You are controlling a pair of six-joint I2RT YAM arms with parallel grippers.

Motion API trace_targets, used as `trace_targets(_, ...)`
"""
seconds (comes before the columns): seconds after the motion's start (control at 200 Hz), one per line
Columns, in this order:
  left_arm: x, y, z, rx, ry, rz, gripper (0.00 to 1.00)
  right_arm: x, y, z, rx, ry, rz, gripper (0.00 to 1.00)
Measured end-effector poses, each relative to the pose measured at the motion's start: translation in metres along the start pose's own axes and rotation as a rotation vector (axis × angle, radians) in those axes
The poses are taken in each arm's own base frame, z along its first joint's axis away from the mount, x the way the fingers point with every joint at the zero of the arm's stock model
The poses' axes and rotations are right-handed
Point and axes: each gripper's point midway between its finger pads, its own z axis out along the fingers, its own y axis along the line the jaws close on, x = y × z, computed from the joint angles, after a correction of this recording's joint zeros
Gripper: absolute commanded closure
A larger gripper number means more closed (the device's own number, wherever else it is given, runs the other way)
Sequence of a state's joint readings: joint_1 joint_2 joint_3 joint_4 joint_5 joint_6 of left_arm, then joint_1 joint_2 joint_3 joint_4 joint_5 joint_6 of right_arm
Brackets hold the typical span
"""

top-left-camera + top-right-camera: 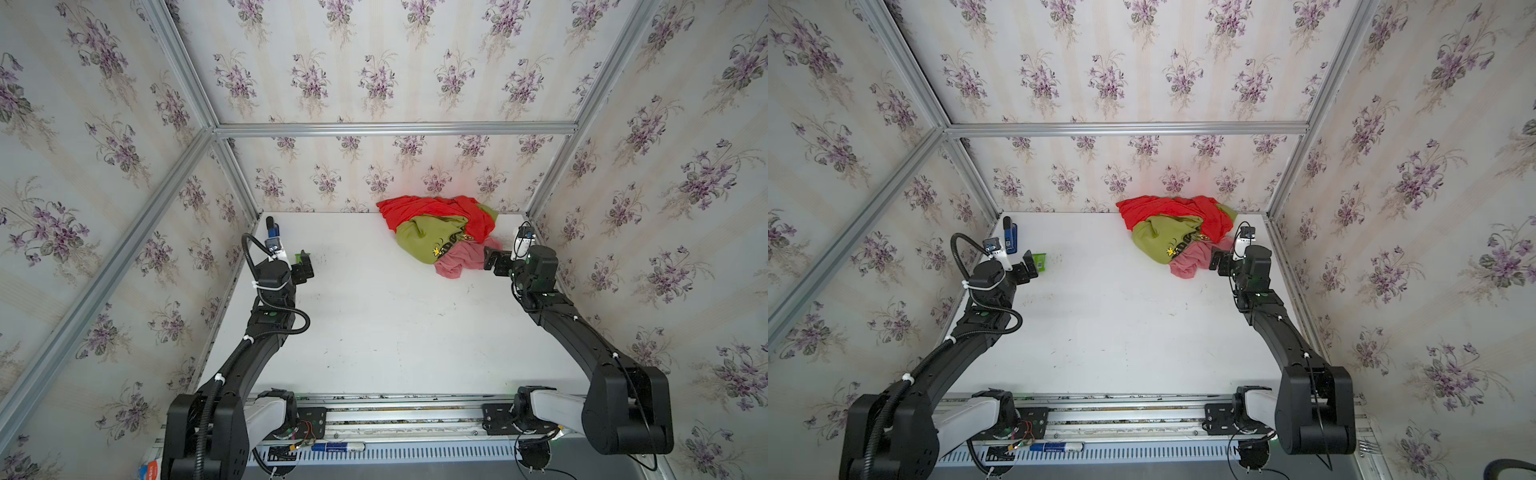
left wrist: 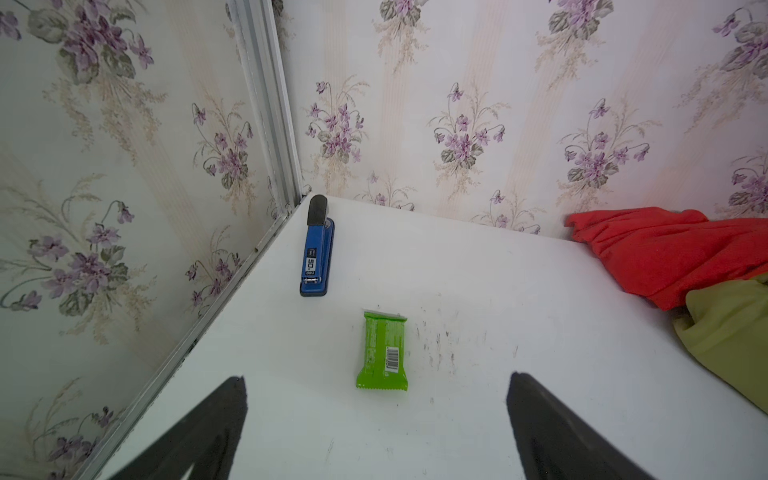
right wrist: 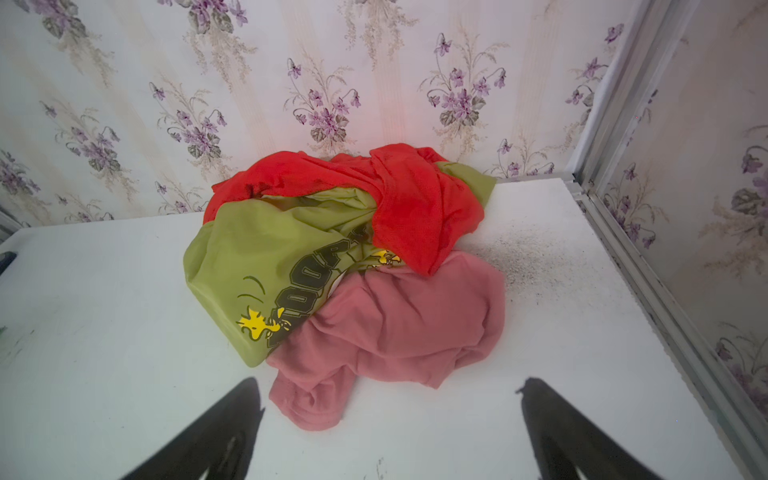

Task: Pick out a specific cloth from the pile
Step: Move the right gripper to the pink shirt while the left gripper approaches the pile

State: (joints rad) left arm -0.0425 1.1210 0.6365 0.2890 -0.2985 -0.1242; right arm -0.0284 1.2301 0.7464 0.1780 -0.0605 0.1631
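Salmon-pink cloth [image 3: 395, 324] at the pile's [image 3: 249, 249] near edge is being lined up for grasping by the wide-open right gripper [image 3: 388, 380]. The left gripper [image 2: 376, 374] is being held wide, aside.

Bright, diffuse light fills the scene; the white counter [image 1: 374, 332] shows only faint shadows; wide-angle stretching at edges.

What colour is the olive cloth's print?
Yellow and black print; right wrist view shows it best.
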Motion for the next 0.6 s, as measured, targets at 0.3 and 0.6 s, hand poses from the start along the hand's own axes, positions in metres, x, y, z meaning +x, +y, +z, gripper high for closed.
trace_targets(0.3, -0.001, -0.027, -0.005, 0.063, 0.159, -0.117, 0.00, -0.008, -0.017, 0.000, 0.131, 0.111, 0.169, 0.00)
trace_targets(0.6, 0.024, -0.114, 0.004, 0.245, 0.357, -0.122, 0.00, 0.022, -0.047, 0.022, 0.237, 0.240, 0.274, 0.05)
